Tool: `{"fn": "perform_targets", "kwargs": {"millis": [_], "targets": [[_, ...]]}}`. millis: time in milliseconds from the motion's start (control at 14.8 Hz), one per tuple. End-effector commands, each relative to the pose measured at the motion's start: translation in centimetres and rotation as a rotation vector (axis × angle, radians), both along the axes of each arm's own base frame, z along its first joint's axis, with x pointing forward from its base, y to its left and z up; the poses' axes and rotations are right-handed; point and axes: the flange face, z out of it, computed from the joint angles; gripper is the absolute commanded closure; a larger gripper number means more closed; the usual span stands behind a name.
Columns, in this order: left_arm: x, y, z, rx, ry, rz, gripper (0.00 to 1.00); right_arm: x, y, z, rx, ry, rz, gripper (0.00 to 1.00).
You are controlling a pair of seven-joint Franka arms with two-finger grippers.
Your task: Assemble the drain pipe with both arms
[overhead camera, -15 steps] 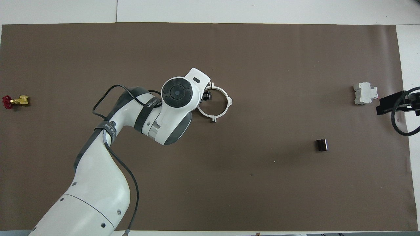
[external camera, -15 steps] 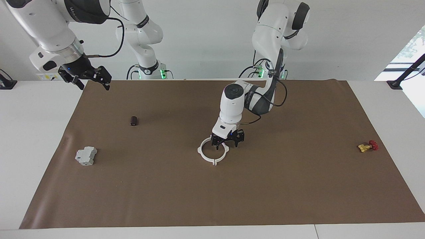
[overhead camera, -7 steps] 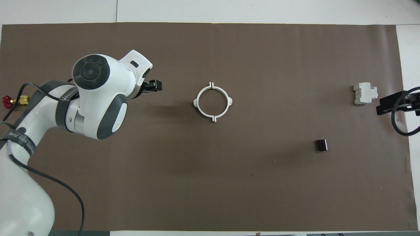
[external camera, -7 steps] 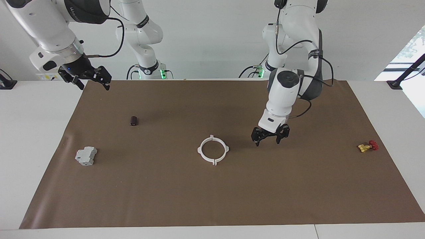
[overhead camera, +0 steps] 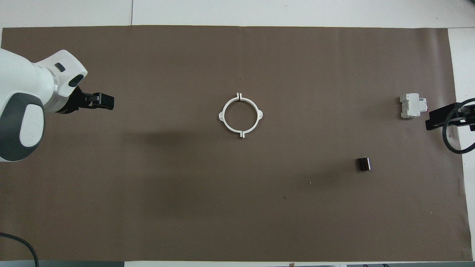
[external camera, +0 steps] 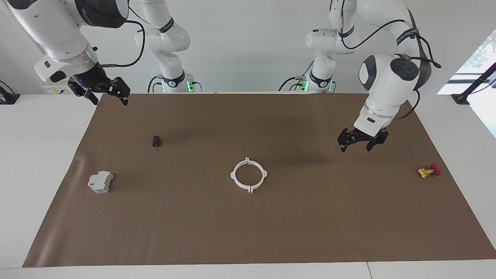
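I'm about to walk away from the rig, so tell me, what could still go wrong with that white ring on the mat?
The white ring lies free on the brown mat with thin gaps showing where its halves meet, so a bump might part them. Both the left gripper and the right gripper hang open and empty, so nothing steadies it.

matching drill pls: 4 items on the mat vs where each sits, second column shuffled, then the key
Items
1. white ring
2. grey block
3. dark cylinder
4. brass valve with red handle

Places
A. toward the left arm's end of the mat
B. middle of the mat
C. toward the right arm's end, farther from the robots than its dark neighbour
D. toward the right arm's end, nearer to the robots than its grey neighbour

Pairs: 1-B, 2-C, 3-D, 4-A
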Motion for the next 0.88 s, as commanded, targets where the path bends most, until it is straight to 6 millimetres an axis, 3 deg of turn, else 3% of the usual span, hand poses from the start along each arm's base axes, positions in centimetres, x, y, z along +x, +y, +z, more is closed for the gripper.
{"fn": "perform_targets", "kwargs": {"millis": [0, 202, 337, 809], "targets": [[-1.4, 4.0, 2.4, -0.020, 0.023, -0.025, 0.00, -0.6, -0.3, 0.1, 0.012, 0.006, 0.017, 0.00], [-1.8, 8.1, 4.6, -0.017, 0.049, -0.061, 0.00, -0.6, -0.3, 0.1, 0.012, 0.006, 0.016, 0.00], [-2.4, 9.7, 5.7, -0.018, 0.057, -0.077, 0.00, -0.6, -0.3, 0.1, 0.012, 0.006, 0.017, 0.00], [-4.4, 10.7, 9.0, -0.025, 0.059, -0.059, 0.00, -0.6, -0.3, 0.1, 0.012, 0.006, 0.016, 0.00]]}}
